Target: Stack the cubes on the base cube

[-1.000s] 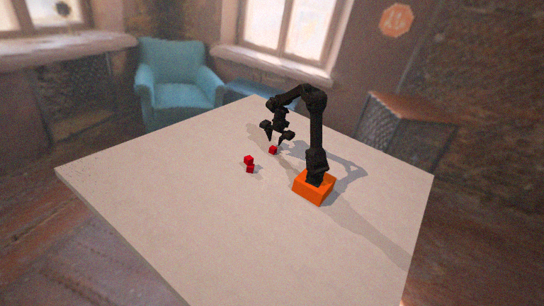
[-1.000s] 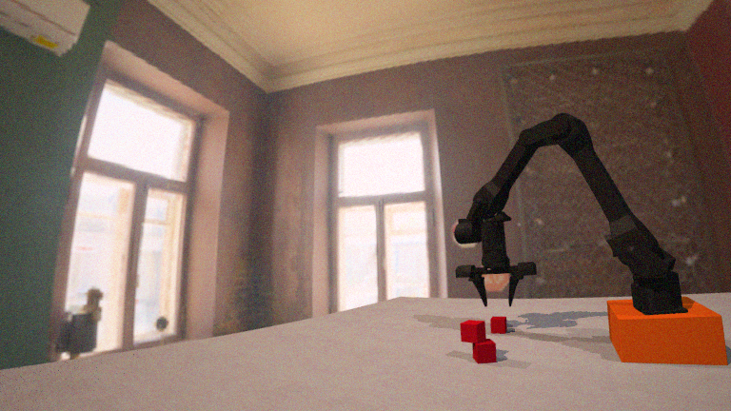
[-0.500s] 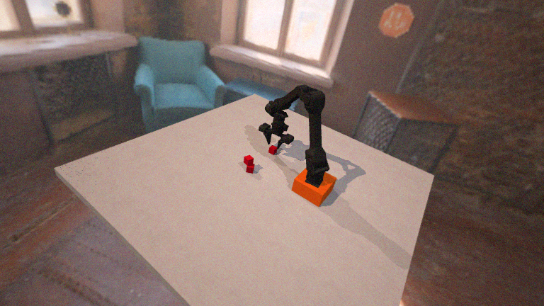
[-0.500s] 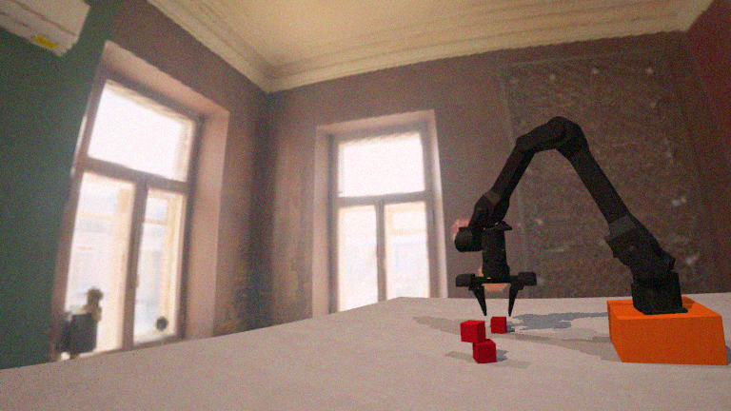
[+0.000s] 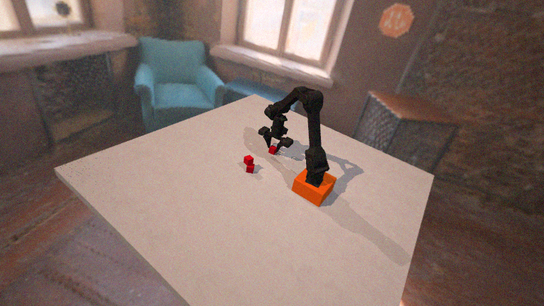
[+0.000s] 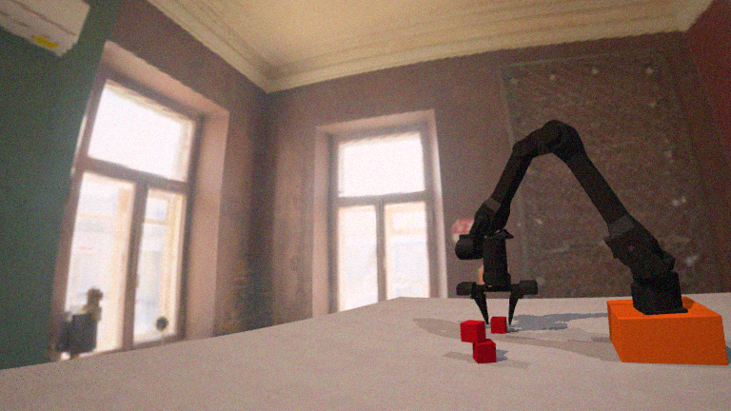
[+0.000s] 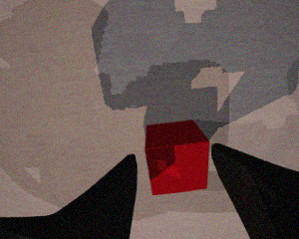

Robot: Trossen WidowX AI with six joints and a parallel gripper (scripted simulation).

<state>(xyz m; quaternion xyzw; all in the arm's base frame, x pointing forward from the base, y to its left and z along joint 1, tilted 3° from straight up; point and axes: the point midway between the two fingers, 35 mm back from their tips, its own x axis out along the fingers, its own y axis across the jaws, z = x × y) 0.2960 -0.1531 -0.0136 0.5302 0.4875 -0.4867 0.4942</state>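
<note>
My gripper (image 5: 273, 149) (image 6: 499, 322) (image 7: 173, 155) points down and is open, its two fingertips low on either side of a loose red cube (image 5: 273, 150) (image 6: 498, 325) (image 7: 189, 164). That cube sits on the table. In the wrist view it shows between the fingers, with a narrow gap on each side, nearer the right finger. The red base cube (image 5: 249, 168) (image 6: 484, 351) stands apart, nearer the top and exterior views. The other loose cube (image 5: 248, 159) (image 6: 472, 330) sits level on it, offset toward one corner and overhanging. The base and the cube on it are outside the wrist view.
The arm stands on an orange block (image 5: 309, 190) (image 6: 668, 339) to the right of the cubes. The pale table (image 5: 180, 206) (image 6: 269, 374) carries arm shadows. The two-cube stack stands a short way from my gripper, on the side toward the top and exterior views.
</note>
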